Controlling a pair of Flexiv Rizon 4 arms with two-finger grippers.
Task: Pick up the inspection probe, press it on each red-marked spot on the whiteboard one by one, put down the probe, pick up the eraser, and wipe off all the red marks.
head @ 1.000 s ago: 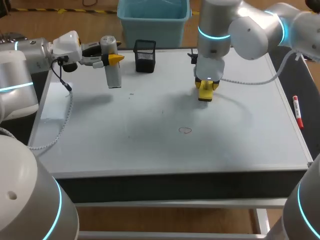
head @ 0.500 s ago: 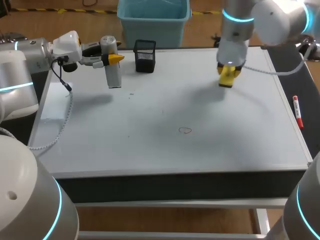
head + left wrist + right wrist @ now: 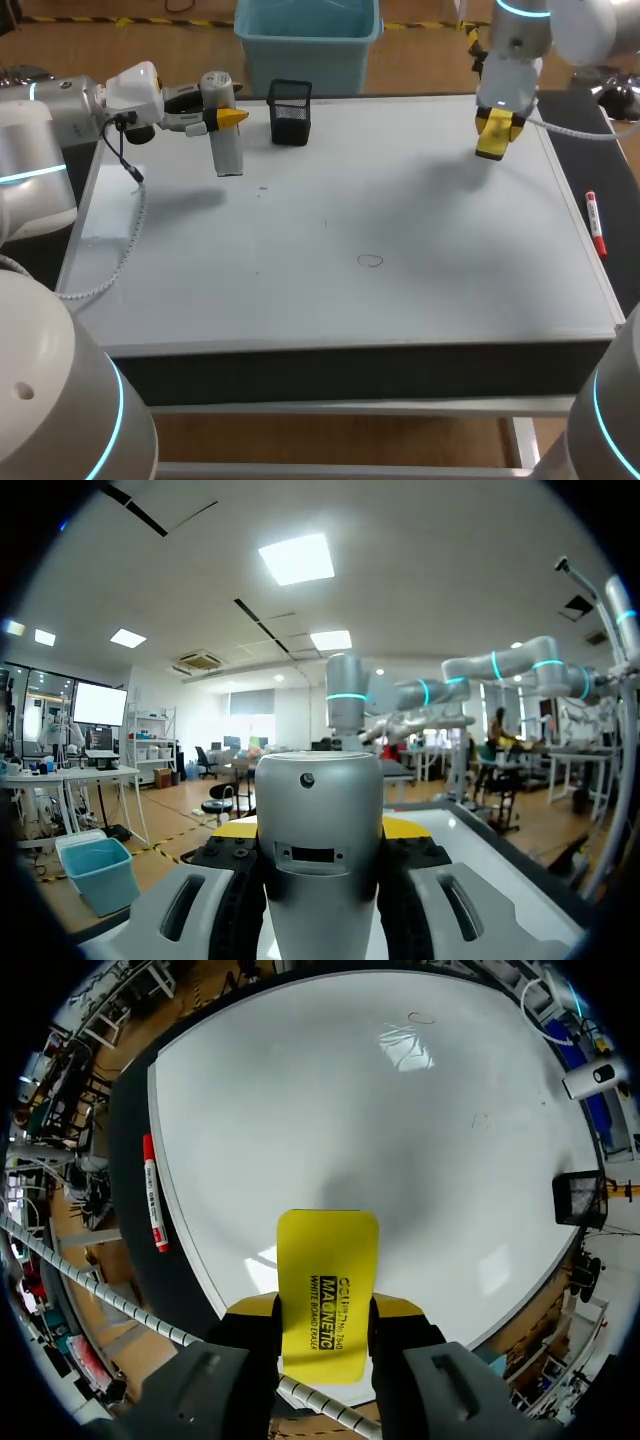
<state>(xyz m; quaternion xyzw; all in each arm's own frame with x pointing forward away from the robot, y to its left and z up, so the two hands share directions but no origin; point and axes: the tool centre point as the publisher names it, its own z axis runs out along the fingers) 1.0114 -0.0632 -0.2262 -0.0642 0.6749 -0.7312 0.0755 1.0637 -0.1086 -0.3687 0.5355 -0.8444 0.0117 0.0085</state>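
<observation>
The right gripper (image 3: pixel 325 1310) pinches the one yellow eraser (image 3: pixel 327 1250) from both sides, apparently lifted over the far right of the whiteboard (image 3: pixel 300 300). Wiping looks to be the step in hand, and next the eraser must come down flat on the single red mark (image 3: pixel 371 261) near the board's middle. The left gripper (image 3: pixel 222 118) clamps the one inspection probe (image 3: pixel 228 155) over the far left (not yet put down); one mesh holder (image 3: pixel 290 112) and one red marker (image 3: pixel 595 225) complete the count.

Yellow eraser (image 3: pixel 328 1290), silver probe (image 3: pixel 320 820), red mark (image 3: pixel 371 261)
</observation>
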